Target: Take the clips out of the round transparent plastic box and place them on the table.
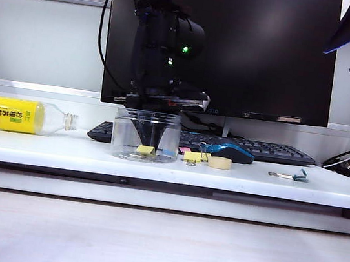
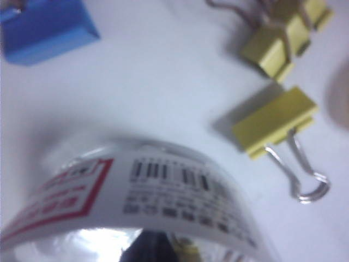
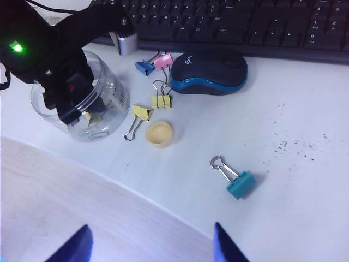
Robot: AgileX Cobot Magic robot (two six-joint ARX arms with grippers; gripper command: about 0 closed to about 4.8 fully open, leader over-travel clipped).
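Fingers of the left gripper (image 1: 147, 141) down inside the round transparent plastic box (image 1: 123, 130), pinched tight around a pale-yellow clip (image 1: 146, 149) at the bottom, as far as the exterior view tells. Could slip free on the lift if only a corner of the small, smooth body is caught; could also snag the rim and drag or tip the light box, the arm filling most of the mouth. Short, wide and clear, with a printed barcode label on its wall, standing on the white worktop (image 1: 61, 151) before the keyboard (image 1: 270, 151). Two more yellow clips (image 3: 143, 112) already out beside it – silver wire handles splayed – near a cream disc (image 3: 160, 134) and the mouse (image 3: 210, 72). Right gripper (image 3: 150, 243) hanging well back over the worktop's near edge, fingers spread wide, holding nothing.
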